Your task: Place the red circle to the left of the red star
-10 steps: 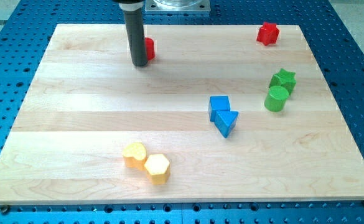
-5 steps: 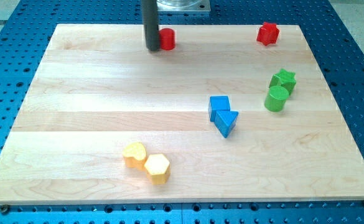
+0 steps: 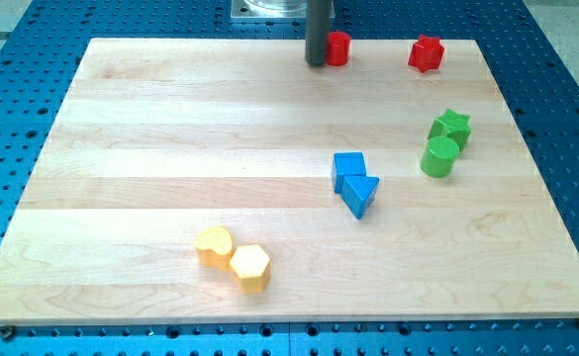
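Note:
The red circle [image 3: 338, 48] sits near the top edge of the wooden board [image 3: 170, 148], right of the middle. The red star [image 3: 426, 53] lies further to the view's right, at the same height, with a gap between them. My tip [image 3: 316, 62] is at the red circle's left side, touching it or nearly so. The dark rod rises from there out of the view's top.
A green star [image 3: 452, 126] and a green cylinder [image 3: 439, 156] stand together at the right. A blue cube [image 3: 347, 168] and a blue triangle [image 3: 360, 194] touch near the middle. A yellow round block [image 3: 213, 244] and a yellow hexagon [image 3: 250, 267] sit at the bottom.
My tip has slid to the view's right along the top edge, and the red circle has moved right with it, closer to the red star. The other blocks have not moved.

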Robot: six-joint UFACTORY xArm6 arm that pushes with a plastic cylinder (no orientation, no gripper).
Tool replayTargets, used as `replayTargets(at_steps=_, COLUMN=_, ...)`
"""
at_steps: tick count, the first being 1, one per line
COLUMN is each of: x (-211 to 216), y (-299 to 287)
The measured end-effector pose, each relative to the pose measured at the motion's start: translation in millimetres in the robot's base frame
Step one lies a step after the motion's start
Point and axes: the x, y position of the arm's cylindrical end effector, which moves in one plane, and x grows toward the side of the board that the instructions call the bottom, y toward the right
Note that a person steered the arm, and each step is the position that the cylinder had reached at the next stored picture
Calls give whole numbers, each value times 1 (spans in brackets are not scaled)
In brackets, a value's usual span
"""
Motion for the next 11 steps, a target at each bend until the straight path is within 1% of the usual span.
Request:
replayTargets(at_steps=1, x=-25, y=-11)
replayTargets(at_steps=2, x=-33, y=-10)
replayTargets(at_steps=4, x=-33, y=68)
replayTargets(at_steps=5, x=-33, y=61)
replayTargets(at_steps=6, x=-19, y=15)
replayTargets(at_steps=7, x=4, y=26)
replayTargets(at_steps=8, x=8, y=71)
replayTargets(at_steps=9, x=8, y=83)
replayTargets(at_steps=10, x=23, y=59)
replayTargets(at_steps=11, x=79, y=24)
